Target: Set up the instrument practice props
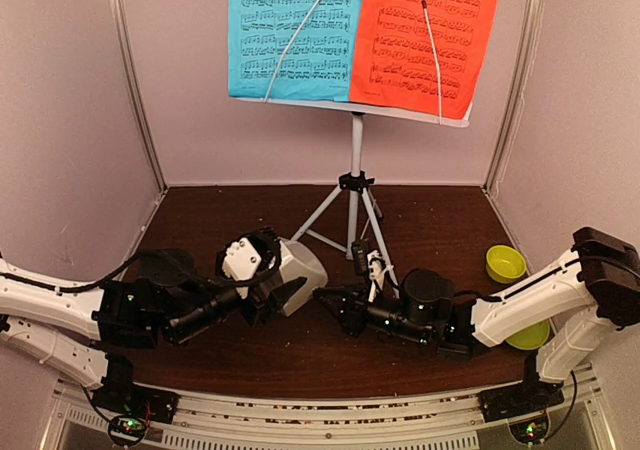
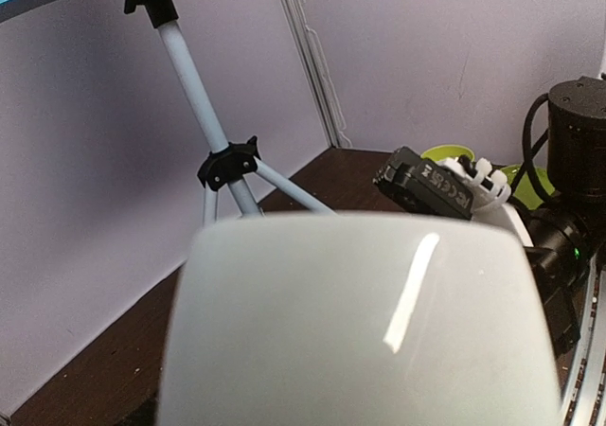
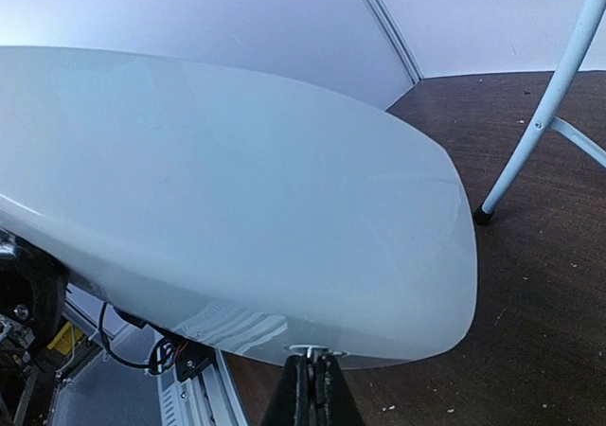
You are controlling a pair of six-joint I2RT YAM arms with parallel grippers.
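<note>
metronome (image 1: pixel 300 268) tilted above the table, just left of stand (image 1: pixel 356 160) legs. clamped in left gripper (image 1: pixel 281 278), jaws on its sides. right gripper (image 1: pixel 326 298) below stand legs, jaws pressed together, tips at metronome's edge. blue sheet (image 1: pixel 290 30), red sheet (image 1: pixel 425 35) up on stand. bowl (image 1: pixel 505 263), plate (image 1: pixel 530 338) well right of stand.

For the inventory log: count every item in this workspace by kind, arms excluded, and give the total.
music stand: 1
music sheets: 2 (blue sheet, red-orange sheet)
white metronome: 1
yellow-green bowl: 1
yellow-green plate, partly hidden behind the right arm: 1
Total: 6
</note>
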